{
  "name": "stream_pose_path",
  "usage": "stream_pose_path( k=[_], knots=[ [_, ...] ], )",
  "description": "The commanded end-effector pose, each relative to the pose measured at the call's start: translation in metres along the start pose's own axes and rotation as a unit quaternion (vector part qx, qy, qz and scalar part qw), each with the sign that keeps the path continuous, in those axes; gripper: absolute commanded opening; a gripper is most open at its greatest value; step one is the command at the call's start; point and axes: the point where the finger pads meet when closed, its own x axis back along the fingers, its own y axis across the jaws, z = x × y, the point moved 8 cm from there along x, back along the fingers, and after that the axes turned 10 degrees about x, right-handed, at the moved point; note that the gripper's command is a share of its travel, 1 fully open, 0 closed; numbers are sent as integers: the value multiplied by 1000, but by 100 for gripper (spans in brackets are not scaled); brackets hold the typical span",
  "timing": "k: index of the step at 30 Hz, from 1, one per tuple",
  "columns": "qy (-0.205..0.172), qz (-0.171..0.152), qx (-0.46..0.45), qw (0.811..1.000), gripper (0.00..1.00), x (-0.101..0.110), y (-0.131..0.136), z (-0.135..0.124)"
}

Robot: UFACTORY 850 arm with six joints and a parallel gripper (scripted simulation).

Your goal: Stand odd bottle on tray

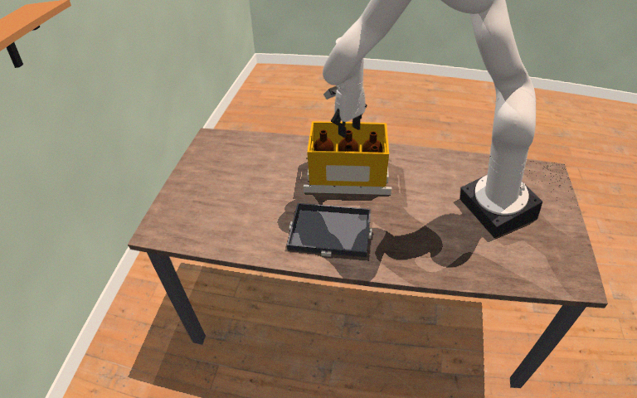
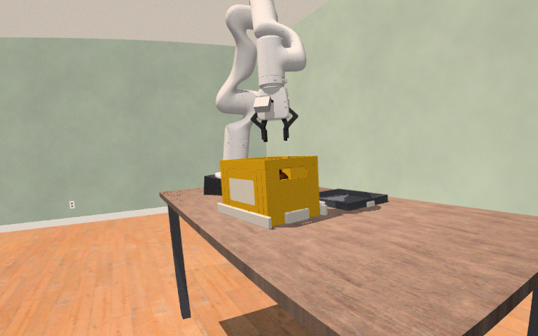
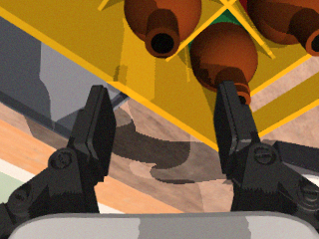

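Top: yellow crate [image 1: 347, 165] on desk [image 1: 225, 201], blank grey label [image 1: 347, 172] facing the tray [image 1: 328, 249] just beside it; no writing legible.
Exterior: tool [image 2: 274, 133] above crate, fingers apart, holding nothing.
Wrist: brown bottles [image 3: 162, 3] upright in crate cells; odd one not discernible.

The white arm [image 1: 509, 117] arches over and points its wrist straight down; the gripper [image 2: 274, 134] hangs open, fingers parted, holding nothing.
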Motion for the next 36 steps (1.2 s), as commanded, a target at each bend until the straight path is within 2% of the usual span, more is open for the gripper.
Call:
stream_pose_path(
  k=[1, 36],
  knots=[
    [1, 0, 0, 1000, 65, 1, 0, 1],
    [1, 0, 0, 1000, 65, -2, 0, 1]
  ],
)
